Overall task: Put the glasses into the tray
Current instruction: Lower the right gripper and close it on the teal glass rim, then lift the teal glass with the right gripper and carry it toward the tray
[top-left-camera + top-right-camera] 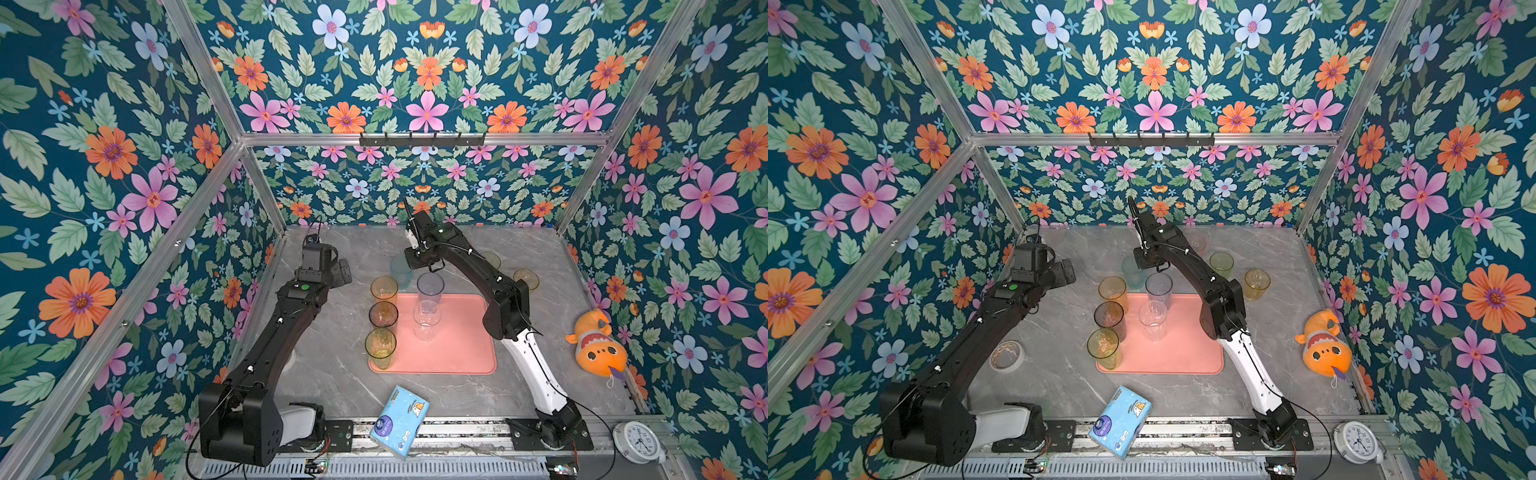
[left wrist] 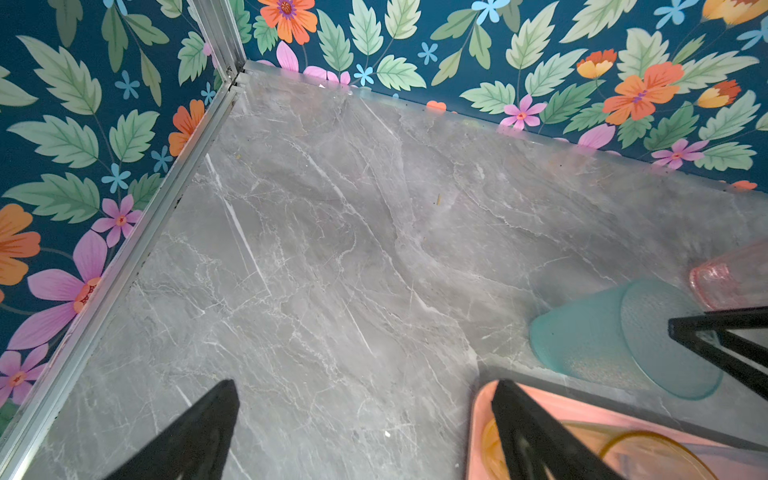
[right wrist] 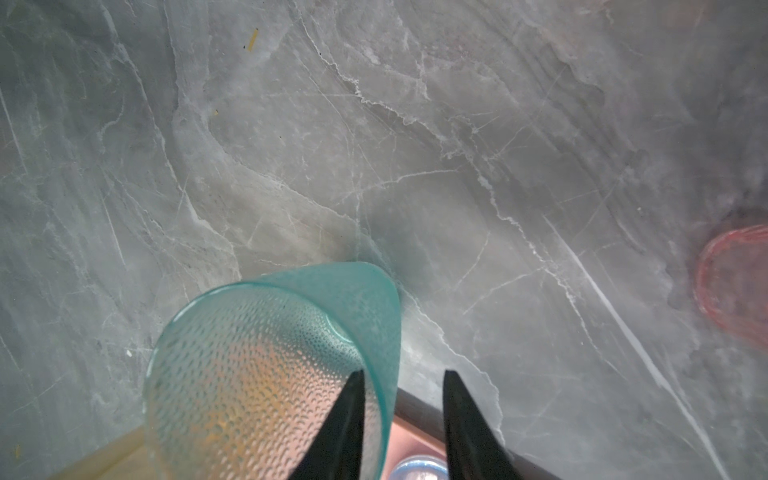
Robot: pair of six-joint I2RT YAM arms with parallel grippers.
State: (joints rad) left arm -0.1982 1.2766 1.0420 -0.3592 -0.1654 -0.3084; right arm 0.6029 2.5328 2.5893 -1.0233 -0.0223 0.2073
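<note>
Right wrist view: right tool (image 3: pixel 401 374) straddles the teal tumbler (image 3: pixel 257 374) at its rim, one finger inside, one outside, not yet pinching; tumbler stands on the table (image 3: pixel 498 166), just beyond the tray (image 1: pixel 457 345); left tool (image 2: pixel 365 384) spread wide, empty.

No legible text or numbers

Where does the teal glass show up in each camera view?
In a top view: the teal glass stands near the centre, just beyond the far edge of the tray.
In a top view: same place, just beyond the tray.
Left wrist: picture's lower right, beside a tray corner.
Right wrist: picture's lower edge, left of centre, tray rim beside it.
Shared landmark: the salmon tray.
</note>
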